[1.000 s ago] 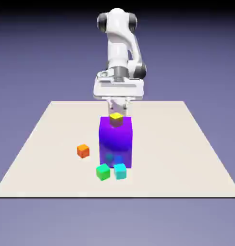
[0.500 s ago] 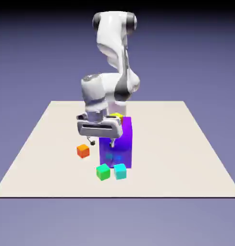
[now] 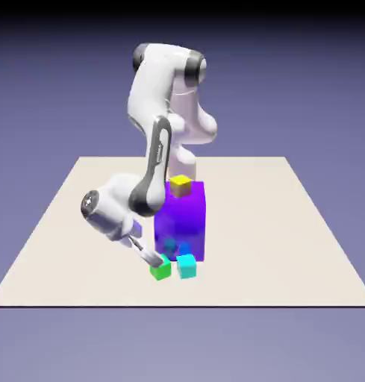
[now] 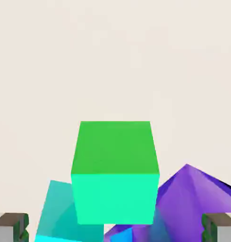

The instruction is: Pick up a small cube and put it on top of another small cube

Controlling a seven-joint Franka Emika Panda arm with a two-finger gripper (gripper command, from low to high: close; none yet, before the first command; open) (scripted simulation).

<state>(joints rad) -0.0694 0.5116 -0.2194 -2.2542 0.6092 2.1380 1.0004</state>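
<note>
Tool (image 4: pixel 115 228) — open, near green cube (image 4: pixel 115 172)

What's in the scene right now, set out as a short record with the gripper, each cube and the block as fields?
Gripper: open, tips wide apart, low at the green cube
Green cube: between the open tips in the hand view, not clamped
Cyan cube: beside the green one, on the exterior view's right
Yellow cube: on top of the purple block
Orange cube: cannot be seen; the arm may hide it
Purple block: upright, behind the green and cyan cubes in the exterior view
Stacking: not yet done
</note>
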